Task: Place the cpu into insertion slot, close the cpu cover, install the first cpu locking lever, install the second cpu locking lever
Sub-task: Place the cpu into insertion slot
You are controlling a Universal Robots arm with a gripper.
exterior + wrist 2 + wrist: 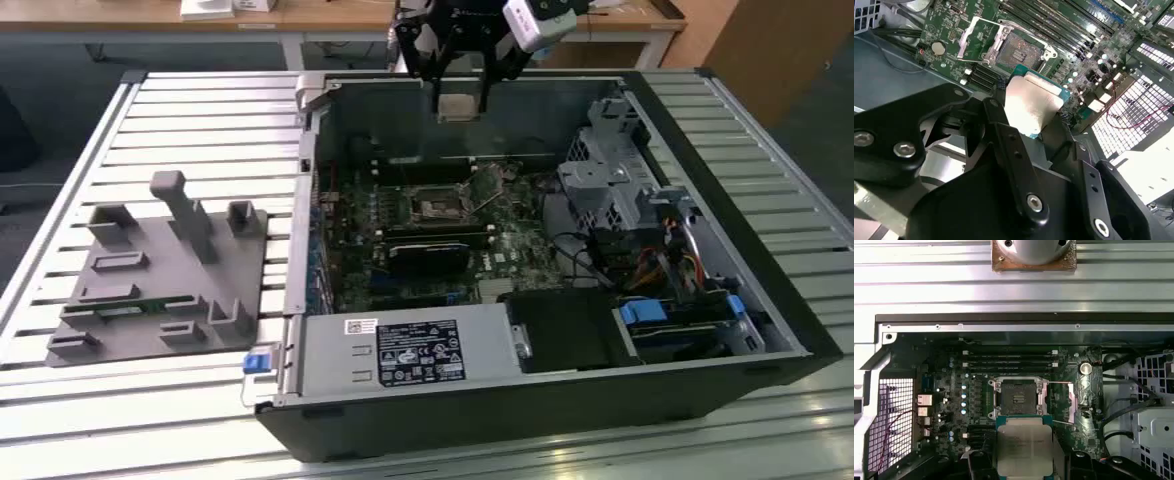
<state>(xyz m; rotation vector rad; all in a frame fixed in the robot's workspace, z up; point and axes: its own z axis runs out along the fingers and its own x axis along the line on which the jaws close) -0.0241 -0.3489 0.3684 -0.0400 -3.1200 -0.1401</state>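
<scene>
Now: gripper [458,100] clenched on cpu [458,110], held high over open case [534,420], insertion slot [438,207] well below. Keep chip level, square your edges to slot frame, descend straight, no sideways drag.

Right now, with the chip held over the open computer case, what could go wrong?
The cpu is pinched in the gripper high above the insertion slot; a slip could drop it onto the board. The slot's pins lie bare, so a tilted landing might bend them. The cpu cover stands open beside the slot and could get clipped.
</scene>
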